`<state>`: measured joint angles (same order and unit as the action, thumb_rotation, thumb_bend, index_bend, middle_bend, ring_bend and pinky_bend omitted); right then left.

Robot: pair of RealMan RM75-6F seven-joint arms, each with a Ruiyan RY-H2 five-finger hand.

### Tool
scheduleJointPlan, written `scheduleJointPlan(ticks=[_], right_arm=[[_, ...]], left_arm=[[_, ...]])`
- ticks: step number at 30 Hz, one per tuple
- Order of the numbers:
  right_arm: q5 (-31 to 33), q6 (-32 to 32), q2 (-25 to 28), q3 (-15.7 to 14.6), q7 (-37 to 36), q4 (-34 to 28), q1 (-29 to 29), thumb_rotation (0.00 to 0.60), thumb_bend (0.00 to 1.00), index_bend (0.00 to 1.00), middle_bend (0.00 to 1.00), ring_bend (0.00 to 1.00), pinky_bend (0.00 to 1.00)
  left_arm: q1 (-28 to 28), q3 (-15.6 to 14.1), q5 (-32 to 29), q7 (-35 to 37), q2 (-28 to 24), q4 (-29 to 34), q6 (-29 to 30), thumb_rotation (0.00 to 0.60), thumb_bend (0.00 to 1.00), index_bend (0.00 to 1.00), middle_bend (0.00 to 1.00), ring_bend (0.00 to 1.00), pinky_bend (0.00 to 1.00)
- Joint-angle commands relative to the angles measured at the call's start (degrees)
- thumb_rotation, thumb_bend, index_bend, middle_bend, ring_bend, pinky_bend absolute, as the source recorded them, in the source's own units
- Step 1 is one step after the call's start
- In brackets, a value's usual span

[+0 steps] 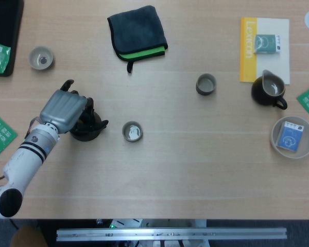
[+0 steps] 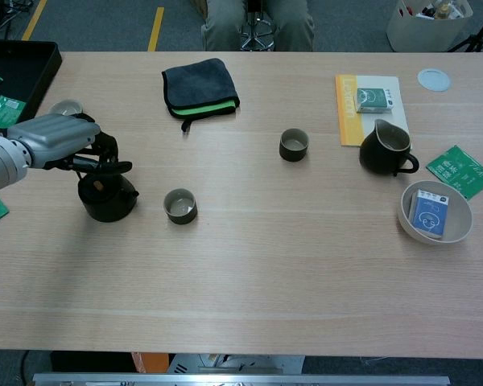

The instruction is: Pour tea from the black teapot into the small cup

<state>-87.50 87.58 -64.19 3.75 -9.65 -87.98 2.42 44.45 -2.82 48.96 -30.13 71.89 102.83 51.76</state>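
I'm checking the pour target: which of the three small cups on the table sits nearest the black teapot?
The small grey cup just right of the black teapot, clear of the left hand. The other two sit far off: one by the black tray, one mid-table.

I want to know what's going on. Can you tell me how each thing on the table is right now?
black teapot: upright on the table, left hand over its handle
small cup: upright beside the teapot
dark cloth: folded
pitcher: upright
bowl: holds a blue packet
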Motion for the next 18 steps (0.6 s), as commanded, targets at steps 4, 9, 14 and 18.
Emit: scheduleJointPlan(ticks=[4, 9, 14, 18], right_arm=[[0.06, -0.02, -0.07, 0.03, -0.27, 0.22, -0.01, 0.6, 0.05, 0.24, 0.19, 0.0, 0.0], [0.14, -0.01, -0.07, 0.06, -0.27, 0.2, -0.03, 0.6, 0.05, 0.24, 0.19, 0.0, 0.0], [0.09, 0.0, -0.02, 0.11, -0.21, 0.09, 0.04, 0.6, 0.05, 0.24, 0.19, 0.0, 0.0], [0.09, -0.12, 0.06, 0.14, -0.18, 0.0, 0.12, 0.6, 0.05, 0.24, 0.19, 0.0, 0.0]], left_arm=[[0.08, -0.73, 0.27, -1.16, -0.2, 1.62, 0.28, 0.033, 0.16, 0.43, 0.5, 0.34, 0.04], [0.05, -1.16, 0.79, -1.58, -0.4, 2.8, 0.48, 0.033, 0.16, 0.49, 0.58, 0.41, 0.05], [-0.72, -1.25, 1.46, -0.87, -0.78, 4.02, 1.64, 0.03, 0.16, 0.49, 0.58, 0.41, 0.04], [-3.05, -1.26, 4.51, 1.87, -1.45, 4.99, 4.43, 0.031, 0.16, 0.48, 0.56, 0.4, 0.05]])
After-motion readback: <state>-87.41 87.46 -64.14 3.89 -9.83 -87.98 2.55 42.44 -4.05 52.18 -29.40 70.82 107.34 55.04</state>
